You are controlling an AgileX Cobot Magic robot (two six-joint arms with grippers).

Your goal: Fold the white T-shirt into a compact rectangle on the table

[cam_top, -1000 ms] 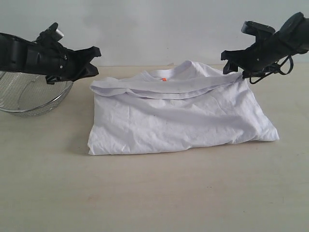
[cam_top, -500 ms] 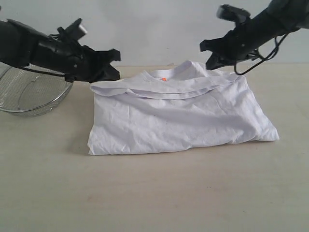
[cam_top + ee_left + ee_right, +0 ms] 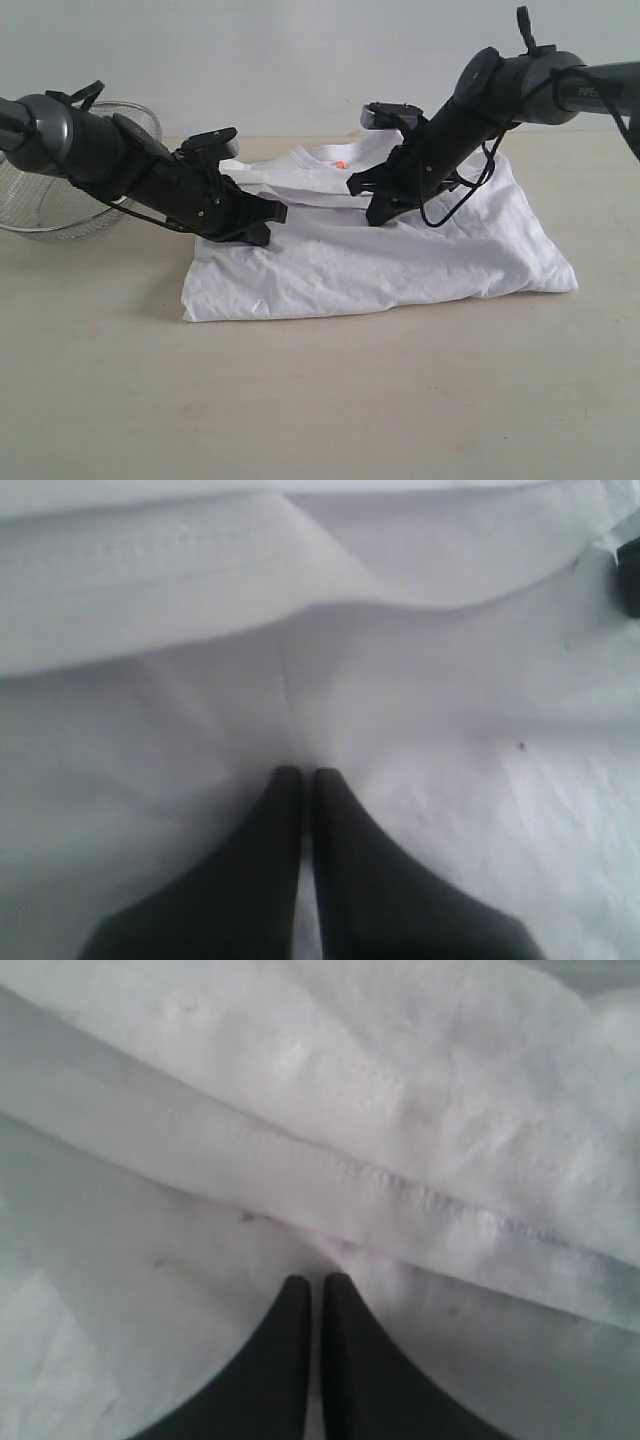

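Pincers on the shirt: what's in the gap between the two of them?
Only wrinkled cloth of the white T-shirt lies between the left pincer and the right pincer, as the exterior view shows.

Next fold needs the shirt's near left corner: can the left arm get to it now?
Probably yes: the left hand rests shut on the white T-shirt behind that corner, with only bare cloth between.
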